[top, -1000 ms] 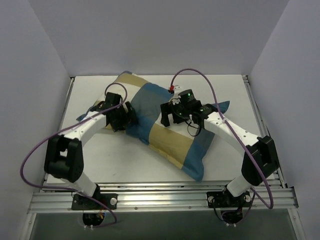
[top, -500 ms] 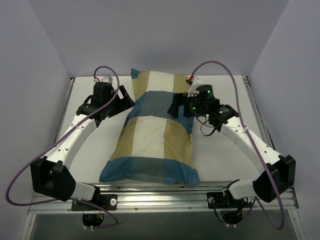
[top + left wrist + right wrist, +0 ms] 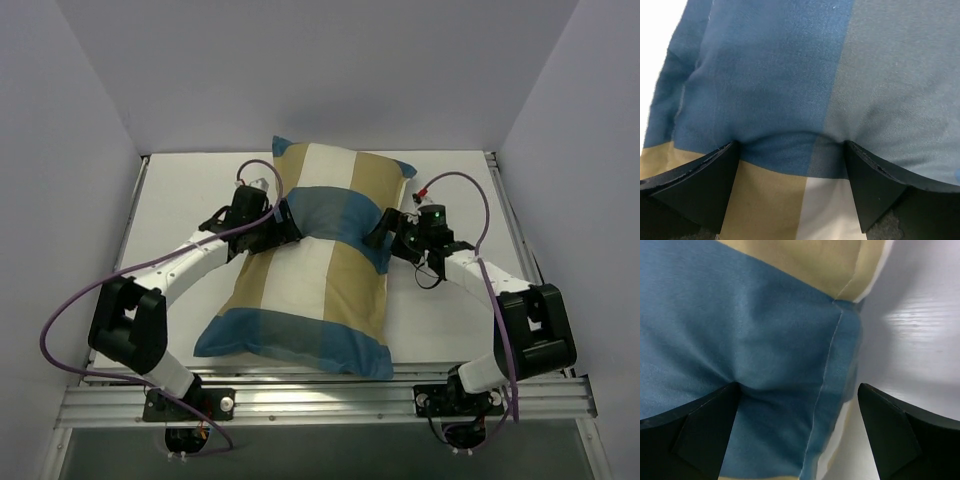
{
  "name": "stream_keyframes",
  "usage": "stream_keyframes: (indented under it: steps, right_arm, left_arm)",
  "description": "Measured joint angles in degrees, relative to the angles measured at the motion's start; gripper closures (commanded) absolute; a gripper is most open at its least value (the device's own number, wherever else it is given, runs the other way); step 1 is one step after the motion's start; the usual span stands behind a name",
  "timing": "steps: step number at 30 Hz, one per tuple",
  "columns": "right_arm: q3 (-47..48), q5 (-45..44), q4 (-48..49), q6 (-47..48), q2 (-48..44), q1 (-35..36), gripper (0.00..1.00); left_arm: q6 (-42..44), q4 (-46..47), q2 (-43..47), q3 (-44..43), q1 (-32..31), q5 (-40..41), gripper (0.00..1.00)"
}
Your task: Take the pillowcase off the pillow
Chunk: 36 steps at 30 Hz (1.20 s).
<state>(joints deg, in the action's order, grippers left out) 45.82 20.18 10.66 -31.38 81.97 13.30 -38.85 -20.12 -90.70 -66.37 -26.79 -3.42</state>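
The pillowcase [image 3: 305, 270], in blocks of blue, tan and cream-white, lies lengthwise on the table with its stuffed bulk running from the back to the near edge. The pillow is hidden inside it. My left gripper [image 3: 281, 222] is open at the cover's left side, and both fingertips [image 3: 715, 175] dent the blue and tan fabric [image 3: 790, 90]. At the cover's right side my right gripper [image 3: 386, 232] is also open. One of its fingers [image 3: 705, 425] presses the blue block [image 3: 740, 330] by the seam. The other finger [image 3: 895, 425] hangs over bare table.
The white table [image 3: 450, 330] is boxed in by pale walls on the left, back and right. An aluminium rail [image 3: 320, 400] with both arm bases runs along the near edge. Purple cables [image 3: 70, 310] loop off each arm.
The covered pillow had already swung from a slant to lying lengthwise half a second ago. The grippers, the left then beside its left edge and the right over its right part, are now against its two sides.
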Motion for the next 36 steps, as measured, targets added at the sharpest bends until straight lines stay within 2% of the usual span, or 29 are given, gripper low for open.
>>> stream_keyframes:
  steps: [2,4,5,6,8,11,13,19,22,26,30,36]
  right_arm:
    - [-2.73,2.78,5.66,-1.73,2.49,-0.11,0.09]
    - [-4.5,6.25,12.31,-3.3,5.07,-0.2,0.28]
    - [-4.92,8.04,15.19,-4.04,6.08,-0.2,0.43]
    - [-5.07,9.73,17.64,-4.59,6.93,-0.17,0.75]
    - [-5.11,12.57,21.07,-5.84,7.67,0.04,0.97]
    - [-3.78,13.38,19.61,-5.09,6.32,0.74,1.0]
    - [-0.22,11.67,12.87,-2.62,4.33,1.6,1.0]
    - [20.68,4.15,-8.68,5.6,-2.95,4.48,1.0]
    - [29.14,0.7,-12.44,7.8,-4.92,7.76,1.0]
    - [32.61,-0.57,-14.88,9.31,-5.79,12.94,1.0]
    - [31.12,-1.42,-15.56,10.47,-2.27,16.11,1.0]
    - [21.4,-2.75,-7.74,10.4,7.63,16.92,1.0]
  left_arm:
    - [-0.85,2.58,-0.44,1.88,-0.15,-0.02,0.06]
    - [-1.49,4.59,-1.46,2.64,-0.17,-0.15,0.06]
    - [-1.73,5.51,-2.25,2.86,-0.2,-0.28,0.06]
    - [-2.08,6.38,-3.13,2.97,-0.22,-0.37,0.06]
    - [-2.64,7.98,-5.05,2.99,-0.39,-0.42,0.06]
    - [-2.93,8.72,-6.93,2.12,-0.83,-0.2,0.06]
    - [-2.93,8.44,-8.09,0.2,-1.29,0.04,0.06]
    - [-3.19,5.7,-14.47,-12.09,-4.5,1.05,0.05]
    - [-4.85,6.73,-17.66,-17.7,-7.56,-0.74,0.06]
    - [-8.76,11.3,-18.84,-18.38,-10.84,-4.85,0.06]
    - [-12.07,18.56,-18.05,-11.19,-11.65,-6.27,0.06]
    - [-19.82,27.36,-14.4,9.97,-7.23,-6.82,0.05]
